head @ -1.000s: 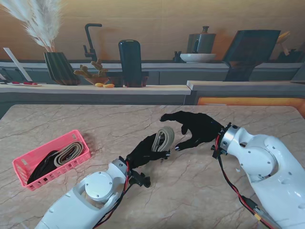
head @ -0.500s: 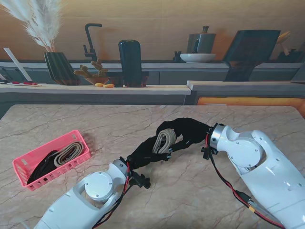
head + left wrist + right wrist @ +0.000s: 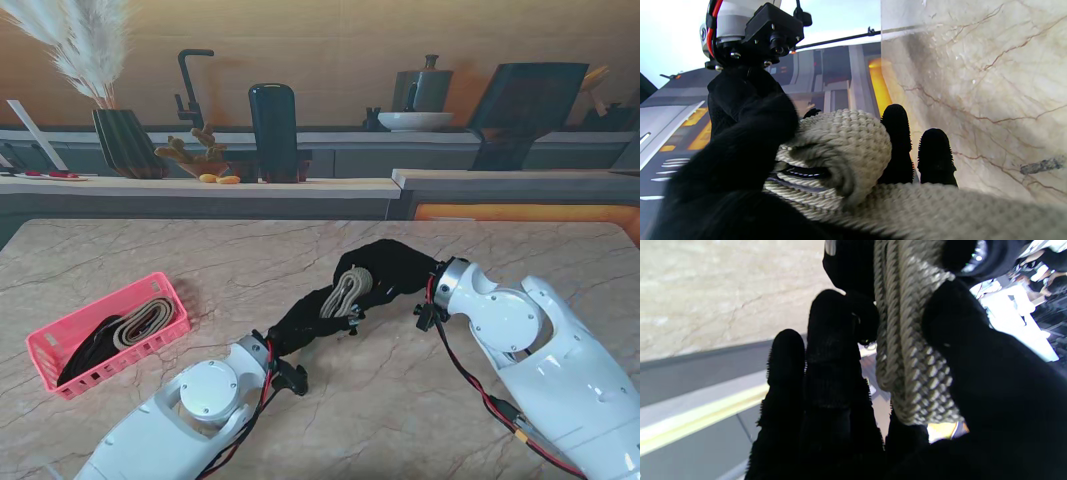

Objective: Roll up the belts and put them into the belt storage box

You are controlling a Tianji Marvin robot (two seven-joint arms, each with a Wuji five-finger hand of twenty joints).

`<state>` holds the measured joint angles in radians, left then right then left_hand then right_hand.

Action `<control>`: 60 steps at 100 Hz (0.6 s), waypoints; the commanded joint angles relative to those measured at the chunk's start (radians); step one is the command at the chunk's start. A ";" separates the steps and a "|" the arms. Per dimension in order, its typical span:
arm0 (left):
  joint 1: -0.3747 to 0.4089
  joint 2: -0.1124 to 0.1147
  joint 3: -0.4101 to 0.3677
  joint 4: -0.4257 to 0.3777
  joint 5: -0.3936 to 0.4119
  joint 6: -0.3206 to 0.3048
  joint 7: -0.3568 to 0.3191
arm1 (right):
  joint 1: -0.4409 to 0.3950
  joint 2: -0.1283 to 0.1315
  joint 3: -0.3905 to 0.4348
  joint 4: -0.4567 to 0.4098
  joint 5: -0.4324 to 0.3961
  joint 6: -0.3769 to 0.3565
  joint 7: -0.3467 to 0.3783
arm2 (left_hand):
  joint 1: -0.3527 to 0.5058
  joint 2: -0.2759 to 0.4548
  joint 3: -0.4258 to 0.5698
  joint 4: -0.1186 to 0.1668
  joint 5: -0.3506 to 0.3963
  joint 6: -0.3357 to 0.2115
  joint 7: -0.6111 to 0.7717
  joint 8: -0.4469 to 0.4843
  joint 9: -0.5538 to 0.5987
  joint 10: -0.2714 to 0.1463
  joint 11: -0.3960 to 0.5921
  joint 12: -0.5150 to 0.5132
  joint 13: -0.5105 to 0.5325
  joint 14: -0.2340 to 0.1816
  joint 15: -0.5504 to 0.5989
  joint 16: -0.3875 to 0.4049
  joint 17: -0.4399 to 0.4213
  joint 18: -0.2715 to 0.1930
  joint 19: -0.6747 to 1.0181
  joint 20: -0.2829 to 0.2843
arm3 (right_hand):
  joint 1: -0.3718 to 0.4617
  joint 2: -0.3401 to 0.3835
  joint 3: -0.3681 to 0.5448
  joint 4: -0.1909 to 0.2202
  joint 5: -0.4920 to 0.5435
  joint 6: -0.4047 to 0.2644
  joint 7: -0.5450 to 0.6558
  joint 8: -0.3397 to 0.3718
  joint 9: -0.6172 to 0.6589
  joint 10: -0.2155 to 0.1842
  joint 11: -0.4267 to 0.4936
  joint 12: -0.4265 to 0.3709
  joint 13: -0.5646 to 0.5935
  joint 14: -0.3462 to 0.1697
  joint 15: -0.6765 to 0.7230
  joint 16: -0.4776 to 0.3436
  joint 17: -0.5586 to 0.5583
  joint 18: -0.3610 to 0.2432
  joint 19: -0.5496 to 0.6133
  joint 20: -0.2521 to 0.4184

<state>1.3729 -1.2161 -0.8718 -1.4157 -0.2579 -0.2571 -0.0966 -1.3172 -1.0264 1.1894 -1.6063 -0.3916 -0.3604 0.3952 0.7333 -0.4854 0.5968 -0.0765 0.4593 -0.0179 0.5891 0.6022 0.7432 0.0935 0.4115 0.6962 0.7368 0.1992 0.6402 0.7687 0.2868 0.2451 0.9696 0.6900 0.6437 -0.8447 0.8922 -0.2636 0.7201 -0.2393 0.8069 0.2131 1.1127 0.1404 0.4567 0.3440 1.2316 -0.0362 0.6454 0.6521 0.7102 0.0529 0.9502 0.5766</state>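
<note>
1. I hold the rolled belt (image 3: 346, 292) between both hands above the middle of the worktop (image 3: 300, 250), so the coil cannot spring loose while I handle it.
2. My left hand (image 3: 305, 318) comes at the roll from the near side, its fingers (image 3: 897, 146) wrapped round the coil and clamped on it; two fingertips stand up behind the roll in the left wrist view.
3. My right hand (image 3: 395, 268) closes on the same roll from the far right side, with a thumb across the edge of the windings and the fingers (image 3: 826, 350) curled behind; both hands grip it at once.
4. The belt is a braided, pale beige weave, thick and rough, wound into a fat oval coil; its layered edges show clearly in the right wrist view. I judge it springy, likely to unwind if I ease off.
5. The belt storage box (image 3: 110, 335) is a pink plastic basket with latticed walls, well apart to my left. It already holds belts (image 3: 135, 322), one beige and one dark.
6. My judgement: the roll is not finished and next needs its loose end wound in.
</note>
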 commanded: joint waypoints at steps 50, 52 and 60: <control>0.016 -0.012 -0.049 0.001 -0.045 0.004 0.029 | -0.120 -0.026 0.127 -0.151 -0.120 0.025 -0.130 | -0.178 -0.036 0.009 0.008 -0.112 0.033 -0.237 -0.118 -0.143 0.012 -0.124 -0.213 -0.117 -0.005 -0.212 -0.133 -0.055 0.031 -0.166 -0.056 | 0.104 0.094 0.143 0.024 0.184 -0.121 0.294 0.043 0.128 -0.115 0.105 0.054 0.064 0.013 0.037 0.010 0.020 0.007 0.058 -0.011; 0.016 -0.012 -0.049 0.001 -0.047 0.005 0.028 | -0.122 -0.027 0.129 -0.152 -0.127 0.025 -0.137 | -0.173 -0.036 0.011 0.009 -0.112 0.032 -0.237 -0.119 -0.142 0.013 -0.126 -0.215 -0.118 -0.004 -0.215 -0.135 -0.055 0.031 -0.167 -0.056 | 0.103 0.092 0.146 0.024 0.186 -0.119 0.294 0.042 0.128 -0.113 0.105 0.053 0.065 0.014 0.039 0.010 0.021 0.009 0.059 -0.011; 0.014 -0.009 -0.049 0.003 -0.054 0.008 0.012 | -0.129 -0.033 0.133 -0.158 -0.156 0.026 -0.174 | -0.154 -0.035 0.016 0.009 -0.111 0.030 -0.239 -0.120 -0.134 0.012 -0.129 -0.225 -0.109 -0.020 -0.230 -0.150 -0.048 0.025 -0.179 -0.064 | 0.097 0.082 0.161 0.022 0.194 -0.111 0.292 0.036 0.136 -0.108 0.108 0.049 0.071 0.018 0.043 0.009 0.026 0.012 0.066 -0.012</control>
<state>1.3811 -1.2267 -0.9211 -1.4111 -0.3070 -0.2522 -0.0698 -1.4385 -1.0486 1.3194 -1.7495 -0.5413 -0.3380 0.2385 0.5715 -0.4792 0.6068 -0.0684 0.3574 0.0282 0.3819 0.4887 0.6264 0.1068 0.3052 0.4829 0.6336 0.2010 0.4179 0.6323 0.2249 0.2702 0.7977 0.6404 0.6748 -0.8537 0.9066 -0.2623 0.7282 -0.2395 0.8069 0.2111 1.2031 0.0452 0.5420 0.3837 1.2547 -0.0223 0.6674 0.6522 0.7281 0.0557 0.9808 0.5766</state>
